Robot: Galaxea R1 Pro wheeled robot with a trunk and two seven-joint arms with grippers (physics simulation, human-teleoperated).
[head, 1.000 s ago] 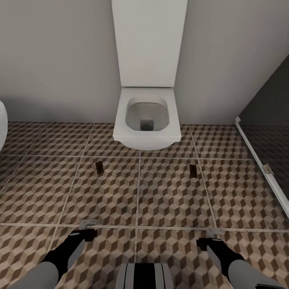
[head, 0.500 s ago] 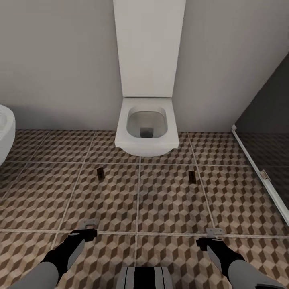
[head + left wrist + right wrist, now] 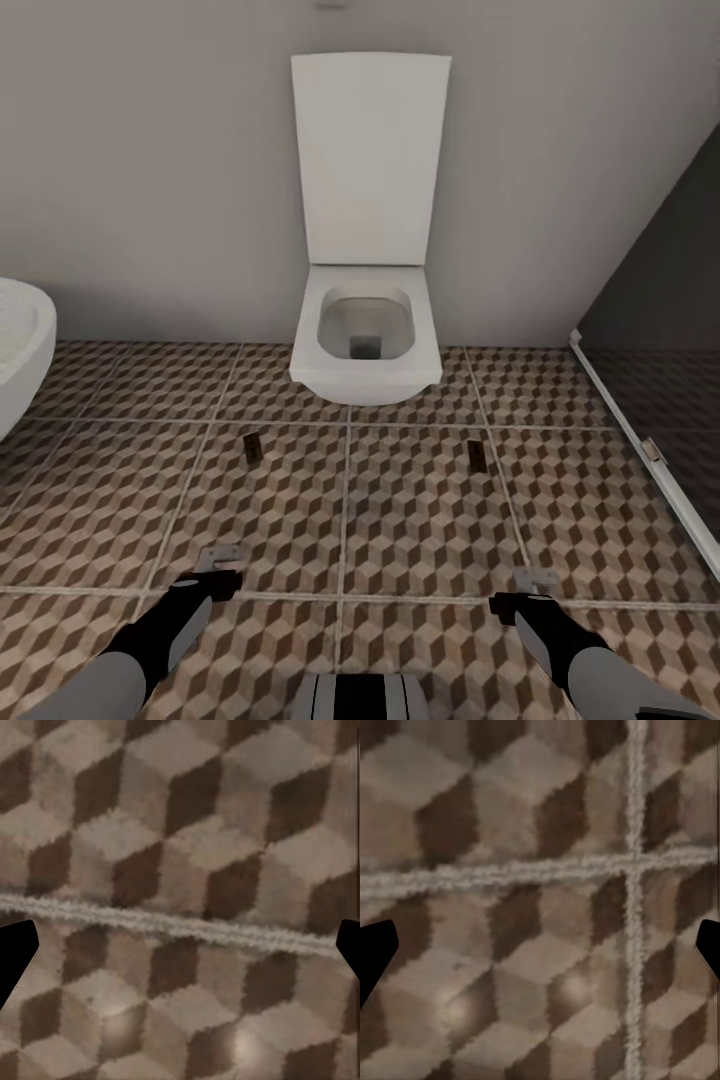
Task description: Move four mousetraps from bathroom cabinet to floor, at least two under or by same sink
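While both arms hang low, forearms reaching forward over floor (image 3: 420, 520), left gripper (image 3: 218, 562) and right gripper (image 3: 535, 580) point down at tiles, fingers spread wide, empty; two mousetraps lie on floor before toilet (image 3: 366, 345): left trap (image 3: 253, 448), right trap (image 3: 476, 456), well apart

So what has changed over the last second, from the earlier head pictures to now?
Only the upper body moved, carrying the camera and both arms: the head view has pulled back or tilted up, so the toilet sits lower with its whole raised lid in frame, and more of the white fixture at the left shows. Nothing was grasped or released. Both mousetraps lie as before on the bathroom floor; the left gripper and right gripper remain open and empty.
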